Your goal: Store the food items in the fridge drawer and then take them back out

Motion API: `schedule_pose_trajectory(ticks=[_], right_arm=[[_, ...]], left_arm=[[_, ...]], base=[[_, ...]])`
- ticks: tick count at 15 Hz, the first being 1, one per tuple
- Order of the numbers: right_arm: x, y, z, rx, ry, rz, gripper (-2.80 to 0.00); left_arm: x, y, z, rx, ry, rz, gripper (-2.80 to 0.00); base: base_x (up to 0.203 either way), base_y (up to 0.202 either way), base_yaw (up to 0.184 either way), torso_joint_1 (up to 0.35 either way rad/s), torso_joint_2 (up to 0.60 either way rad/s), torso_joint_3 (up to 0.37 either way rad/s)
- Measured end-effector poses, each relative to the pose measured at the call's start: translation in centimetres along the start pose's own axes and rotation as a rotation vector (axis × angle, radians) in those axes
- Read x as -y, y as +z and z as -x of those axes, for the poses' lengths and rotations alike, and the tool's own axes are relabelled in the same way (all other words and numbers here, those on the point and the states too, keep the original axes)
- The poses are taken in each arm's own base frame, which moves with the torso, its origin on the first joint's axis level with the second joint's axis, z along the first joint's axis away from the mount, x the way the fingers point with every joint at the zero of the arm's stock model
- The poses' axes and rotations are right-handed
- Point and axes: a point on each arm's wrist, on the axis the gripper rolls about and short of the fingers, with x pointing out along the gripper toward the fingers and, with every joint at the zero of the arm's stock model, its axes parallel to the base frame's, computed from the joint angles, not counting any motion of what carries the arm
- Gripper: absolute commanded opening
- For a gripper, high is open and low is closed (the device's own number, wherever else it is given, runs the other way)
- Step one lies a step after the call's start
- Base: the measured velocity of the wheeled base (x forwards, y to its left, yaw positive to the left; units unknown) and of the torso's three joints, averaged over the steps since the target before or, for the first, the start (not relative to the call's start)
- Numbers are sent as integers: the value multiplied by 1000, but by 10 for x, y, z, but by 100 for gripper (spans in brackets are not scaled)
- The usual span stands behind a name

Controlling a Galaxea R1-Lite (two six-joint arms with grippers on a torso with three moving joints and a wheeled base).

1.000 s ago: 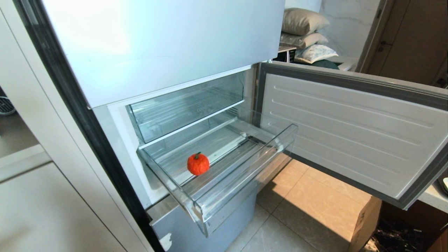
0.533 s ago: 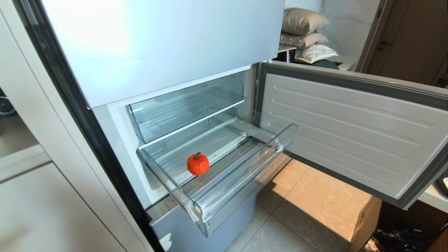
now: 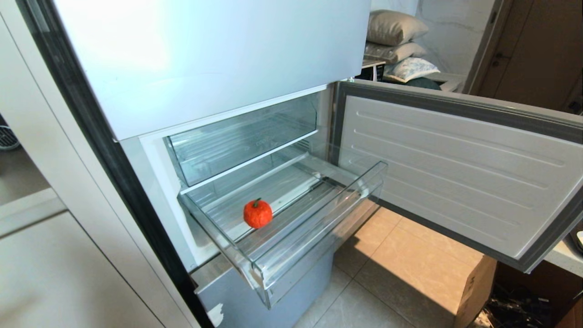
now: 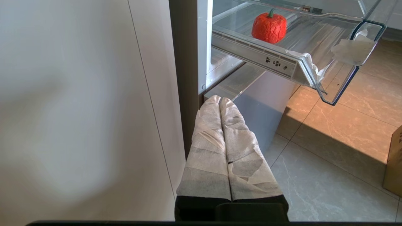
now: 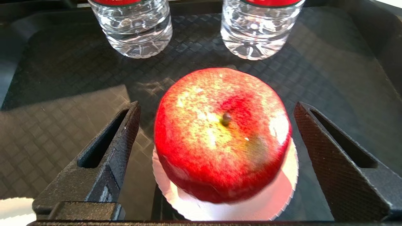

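Observation:
The clear fridge drawer (image 3: 319, 218) is pulled out, white tape (image 4: 353, 50) at its front corner. The orange-red fruit with a green stem (image 3: 258, 212) (image 4: 269, 26) rests on its ribbed floor. A glossy red apple (image 5: 221, 133) sits on a white disc (image 5: 276, 197) on a black tray (image 5: 62, 94). My right gripper (image 5: 216, 113) is open, its black fingers (image 5: 124, 131) on either side of the apple with gaps showing. My left gripper (image 4: 219, 99) is shut, its taped fingers low beside the fridge's base, holding nothing. Neither arm shows in the head view.
The lower fridge door (image 3: 455, 173) stands swung open to the right. A deeper clear bin (image 3: 241, 136) sits above the drawer. Two water bottles (image 5: 135, 25) (image 5: 257, 28) stand on the tray beyond the apple. A cardboard box (image 3: 473, 291) is on the tiled floor.

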Motion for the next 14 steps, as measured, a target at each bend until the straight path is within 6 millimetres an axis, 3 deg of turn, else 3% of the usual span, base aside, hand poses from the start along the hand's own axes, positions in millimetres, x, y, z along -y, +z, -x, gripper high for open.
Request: schedule_pose_trajectory(ticks=[2, 3, 10, 12, 14], right_arm=[[0, 0, -4, 6, 1, -8, 0], [0, -1, -7, 9, 2, -11, -280], [-2, -2, -8, -4, 3, -21, -280], [2, 8, 1, -8, -6, -26, -280], [6, 30, 23, 3, -20, -38, -280]], left_arm=[[0, 0, 0, 0, 0, 0, -280], [0, 0, 0, 0, 0, 0, -280], [0, 0, 0, 0, 0, 0, -280], [0, 0, 0, 0, 0, 0, -280], [0, 0, 0, 0, 0, 0, -280]], base=[[0, 0, 0, 0, 0, 0], [0, 0, 0, 0, 0, 0], [0, 0, 0, 0, 0, 0], [0, 0, 0, 0, 0, 0], [0, 0, 0, 0, 0, 0]])
